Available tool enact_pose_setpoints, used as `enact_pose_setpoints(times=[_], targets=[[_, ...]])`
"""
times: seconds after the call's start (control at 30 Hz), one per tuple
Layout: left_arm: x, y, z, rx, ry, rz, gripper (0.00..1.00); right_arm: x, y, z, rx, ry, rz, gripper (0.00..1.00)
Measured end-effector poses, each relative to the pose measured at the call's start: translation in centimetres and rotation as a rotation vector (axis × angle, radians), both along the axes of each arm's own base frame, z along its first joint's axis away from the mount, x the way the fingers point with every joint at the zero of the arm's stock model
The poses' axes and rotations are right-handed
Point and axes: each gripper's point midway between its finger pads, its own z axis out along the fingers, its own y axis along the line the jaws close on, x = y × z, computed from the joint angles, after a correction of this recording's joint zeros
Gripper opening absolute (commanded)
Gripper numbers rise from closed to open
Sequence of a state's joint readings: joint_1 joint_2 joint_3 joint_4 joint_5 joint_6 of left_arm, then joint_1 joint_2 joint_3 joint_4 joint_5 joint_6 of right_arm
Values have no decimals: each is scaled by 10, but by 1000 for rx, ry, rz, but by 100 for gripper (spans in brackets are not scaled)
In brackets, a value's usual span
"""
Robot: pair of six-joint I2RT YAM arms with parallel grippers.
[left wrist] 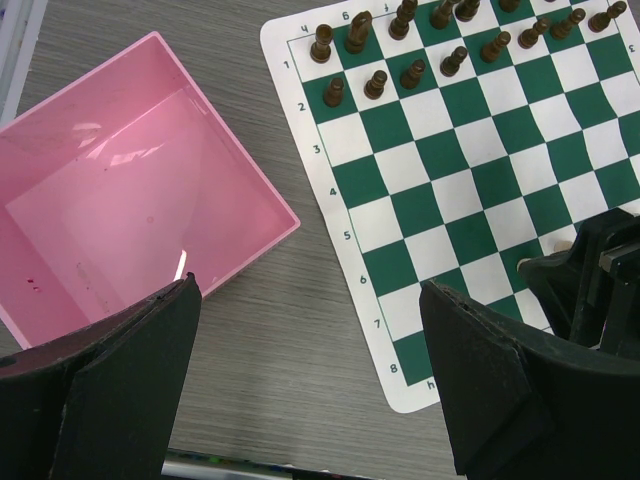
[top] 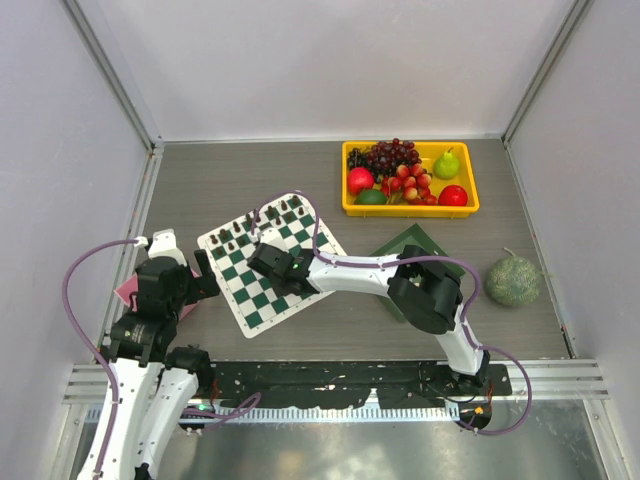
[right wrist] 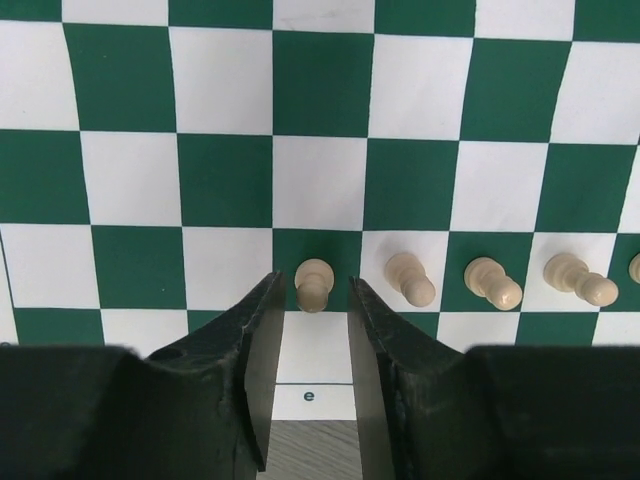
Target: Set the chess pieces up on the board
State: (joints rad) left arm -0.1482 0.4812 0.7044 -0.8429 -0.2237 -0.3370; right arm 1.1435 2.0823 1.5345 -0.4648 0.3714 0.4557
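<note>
Right gripper (right wrist: 316,298): jaws are seen narrowly parted either side of a cream pawn (right wrist: 313,283), nothing clamped.
Pawn: stood upright on the board (right wrist: 320,180), e-file, beside neighbouring pawns (right wrist: 492,281).
Lift: best made straight up, so nothing is clipped.
Left gripper (left wrist: 310,292): spread wide, empty.

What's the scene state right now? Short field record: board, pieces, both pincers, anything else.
board: green-white checkered mat, lying askew
dark pieces: standing in its two far rows
cream pawns: four standing in one near row, a fifth cut off at the frame edge
right pincer: slightly parted, straddling the e-file pawn, thin gaps either side
left pincer: wide open, holding nothing, between pink box and board
other: yellow fruit tray, far right
</note>
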Motion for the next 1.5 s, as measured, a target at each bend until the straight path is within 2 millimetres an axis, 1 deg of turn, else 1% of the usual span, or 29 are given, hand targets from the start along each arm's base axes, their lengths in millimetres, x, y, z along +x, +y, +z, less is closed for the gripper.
enact_pose_setpoints(times=[0.17,0.2,0.27,0.33,0.43,0.5,0.57,0.6,0.63,0.67,0.7,0.73,0.77,0.83,0.87,0.93,1.0,1.1,1.2,1.37,1.5], targets=[[0,0,0,0,0,0,99,0,1,1,3,2,9,46],[0,0,0,0,0,0,99,-1,3,2,15,3,15,48],[0,0,0,0,0,0,99,-5,4,8,46,8,28,48],[0,0,0,0,0,0,99,-9,0,21,79,4,39,50],[0,0,0,0,-2,0,99,-11,-14,54,142,-41,32,50],[0,0,0,0,-2,0,99,-11,-35,85,195,-88,8,50],[0,0,0,0,-2,0,99,-5,-63,116,259,-138,-41,50],[0,0,0,0,-2,0,99,2,-81,126,285,-157,-80,50],[0,0,0,0,-2,0,99,12,-103,136,313,-179,-136,50],[0,0,0,-1,-2,0,99,24,-130,140,328,-197,-208,50],[0,0,0,-1,-2,0,99,35,-157,140,333,-214,-281,50],[0,0,0,-1,-2,0,99,43,-186,134,324,-224,-354,50],[0,0,0,-1,-2,0,99,49,-215,124,300,-229,-429,50],[0,0,0,-1,-2,0,99,47,-258,100,245,-207,-527,49],[0,0,0,-1,-2,0,99,41,-278,86,208,-181,-564,49],[0,0,0,-1,-2,0,99,30,-308,63,150,-135,-628,49],[0,0,0,-1,-2,0,99,25,-330,51,115,-105,-681,47],[0,0,0,-1,-2,0,99,26,-354,46,93,-89,-758,46],[0,0,0,0,-1,0,99,29,-370,45,85,-88,-812,45],[0,0,0,0,-1,0,99,29,-384,35,54,-57,-851,45],[0,0,0,0,-1,0,99,28,-389,23,28,-12,-862,43]])
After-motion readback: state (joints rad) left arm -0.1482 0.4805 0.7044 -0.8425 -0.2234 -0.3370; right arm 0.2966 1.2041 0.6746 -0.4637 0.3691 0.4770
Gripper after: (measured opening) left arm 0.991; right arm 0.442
